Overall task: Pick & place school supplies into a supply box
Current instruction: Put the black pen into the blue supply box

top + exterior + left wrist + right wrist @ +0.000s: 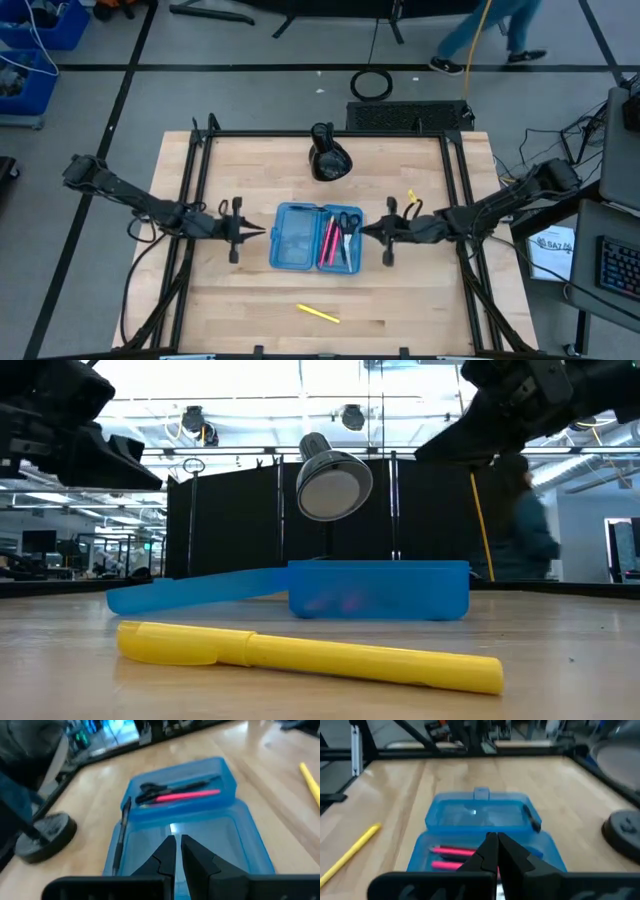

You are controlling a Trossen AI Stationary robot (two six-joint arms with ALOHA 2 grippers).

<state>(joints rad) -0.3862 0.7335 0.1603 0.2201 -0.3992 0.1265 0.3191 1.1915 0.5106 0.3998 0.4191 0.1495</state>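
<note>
One item left out: a yellow pen [319,314] lies on the table [420,300], in the lower middle of the high view, well apart from the box.
Box: blue pencil case [318,237], open flat at frame centre, between the two grippers.
Contents: two pink pens [328,240] and scissors [347,222] in the right-hand half; a black pen [120,840] lies by the hinge in the left wrist view. The left-hand half looks bare apart from that pen.
Left gripper: [258,232], just beside the box's left edge, fingers nearly pressed together, holding nothing.
Right gripper: [366,232], just beside the box's right edge, fingers pressed together, holding nothing.
Key relation: the yellow pen sits below the box in the high view, roughly midway between the two grippers and slightly nearer the right one.
Long axis: runs left to right with a slight tilt, its right end lower in frame.
Judgement: either arm could reach it, but its jaws must first spread and turn across the pen.
Other: black lamp [329,158] above the box, not part of the job.
</note>
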